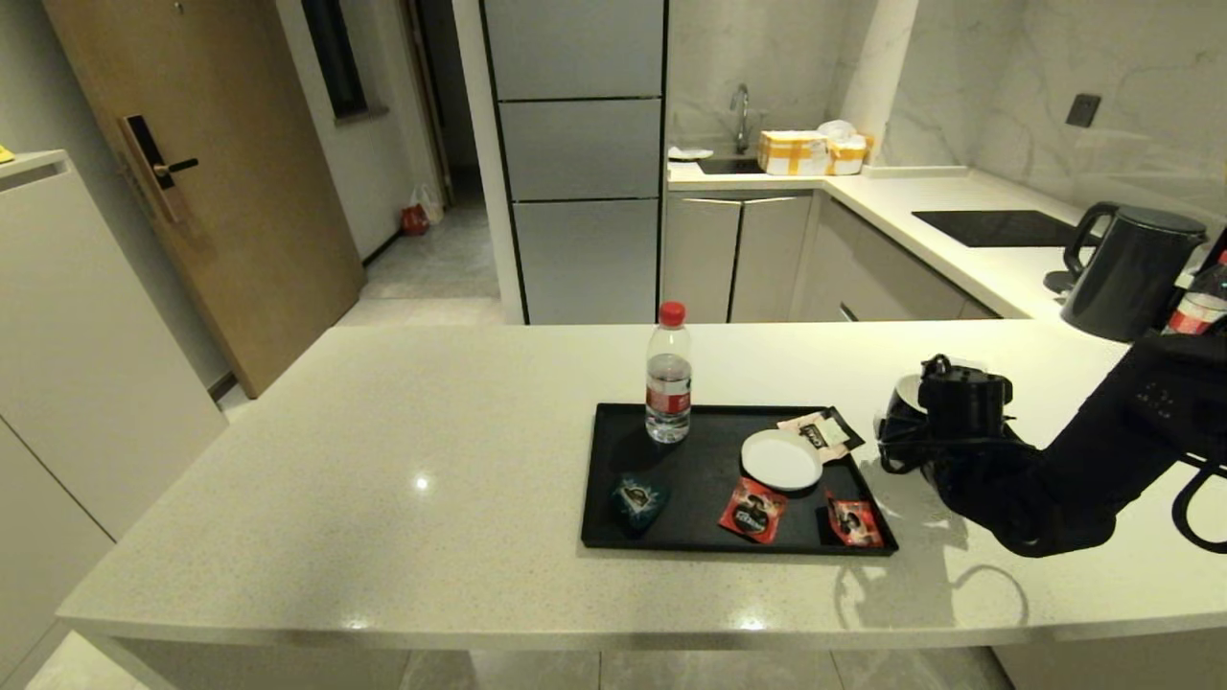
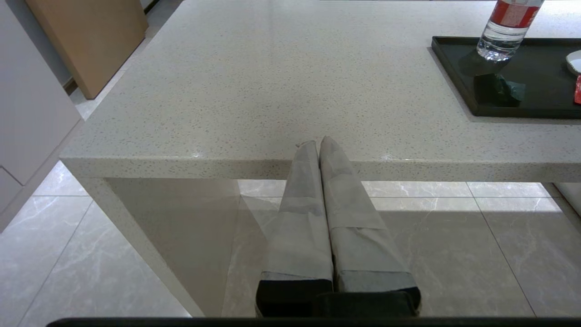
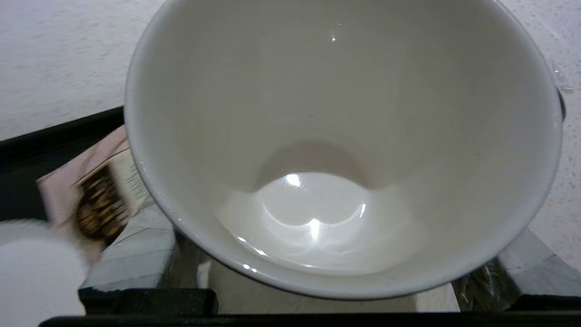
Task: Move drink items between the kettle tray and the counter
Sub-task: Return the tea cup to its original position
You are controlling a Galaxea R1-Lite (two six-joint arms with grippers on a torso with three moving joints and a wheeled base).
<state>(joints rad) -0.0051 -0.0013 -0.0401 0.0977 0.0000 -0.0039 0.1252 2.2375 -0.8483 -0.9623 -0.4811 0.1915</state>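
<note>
Right gripper (image 1: 906, 436) around glossy black, white-lined mug (image 3: 345, 150).

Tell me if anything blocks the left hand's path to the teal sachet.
Nothing visible does. Only bare counter and the tray's low rim lie between the left hand, at the counter's near edge, and the teal sachet.

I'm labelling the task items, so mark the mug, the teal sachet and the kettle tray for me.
mug (image 3: 336, 150): right wrist view, on its white inner wall.
teal sachet (image 1: 638, 498): head view, on its round emblem.
kettle tray (image 1: 705, 476): head view, on its bare black floor.
</note>
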